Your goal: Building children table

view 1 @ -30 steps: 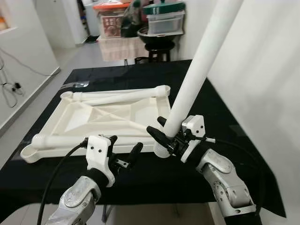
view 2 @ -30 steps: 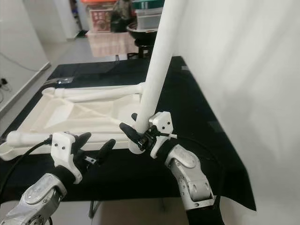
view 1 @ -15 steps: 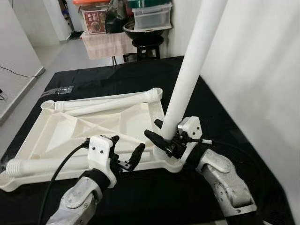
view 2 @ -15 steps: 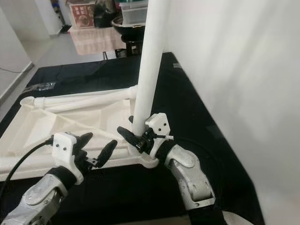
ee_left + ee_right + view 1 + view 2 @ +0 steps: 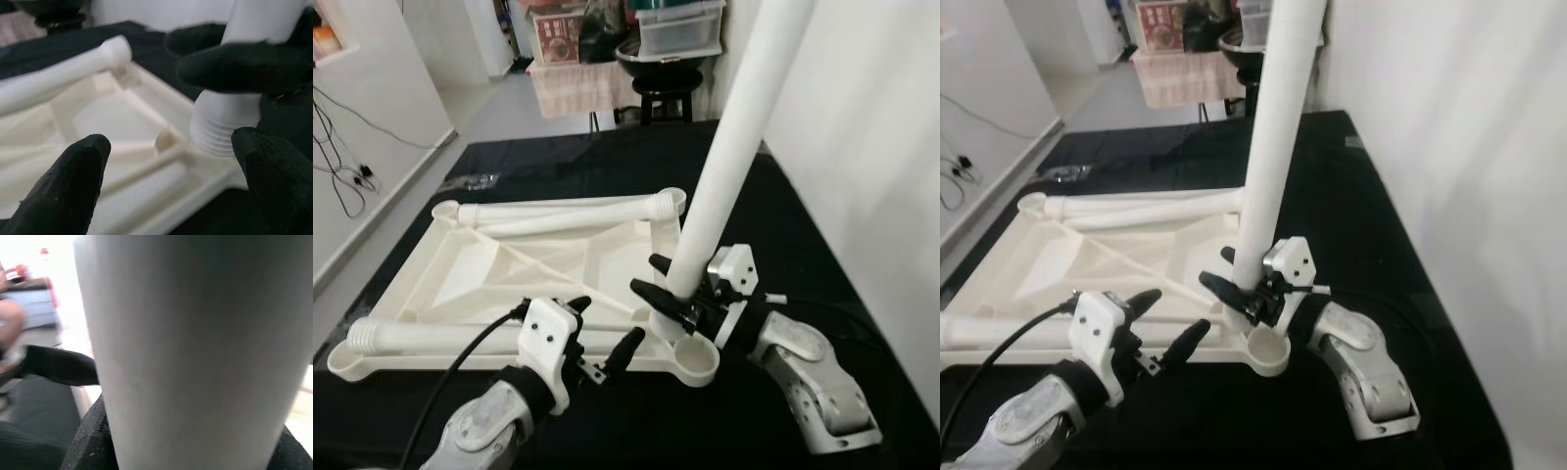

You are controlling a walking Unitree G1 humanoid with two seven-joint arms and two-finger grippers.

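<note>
1. Right gripper point(image 5: 668, 290) clamps a white table leg point(image 5: 734, 147), tilted, its threaded end just above the tabletop's point(image 5: 509, 269) corner socket point(image 5: 695, 360).
2. Left gripper point(image 5: 604, 338) hovers open beside that socket, holding nothing.

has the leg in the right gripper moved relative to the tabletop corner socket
Yes. The leg held by the right gripper has shifted inward from over the corner socket, toward the tabletop's middle.

One tabletop point(image 5: 489, 284), upside down on black cloth point(image 5: 783, 225). Four legs: one upright point(image 5: 734, 157), three lying on tabletop point(image 5: 568, 208) point(image 5: 421, 335). Four empty corner sockets point(image 5: 695, 360). Two grippers point(image 5: 602, 343) point(image 5: 668, 294). One stool point(image 5: 663, 93). Two stacked bins point(image 5: 680, 29).
</note>
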